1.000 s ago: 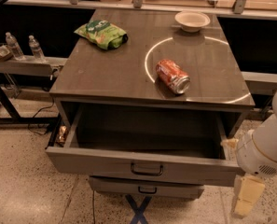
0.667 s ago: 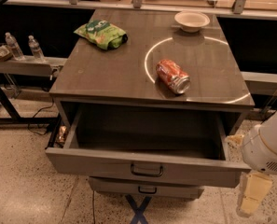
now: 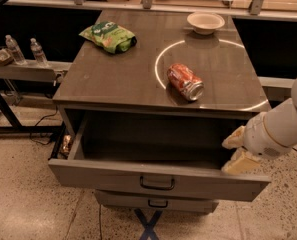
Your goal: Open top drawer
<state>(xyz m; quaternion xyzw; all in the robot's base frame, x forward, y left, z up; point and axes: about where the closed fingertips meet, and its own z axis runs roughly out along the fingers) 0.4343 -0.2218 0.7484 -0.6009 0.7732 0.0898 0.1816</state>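
Camera view is showing top drawer (image 3: 103,176) pulled out nearward, rigid, likely sliding easily, grab point being its loop handle (image 3: 157,183); gripper (image 3: 236,151) hovering at its right end, seemingly open, empty.

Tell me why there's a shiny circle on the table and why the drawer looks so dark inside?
In the camera view, the ring looks like light reflecting off the glossy tabletop, with the can inside it; the open top drawer sits under that tabletop, so its inside is in shadow; the gripper, at the drawer's right front corner, catches light and looks pale.
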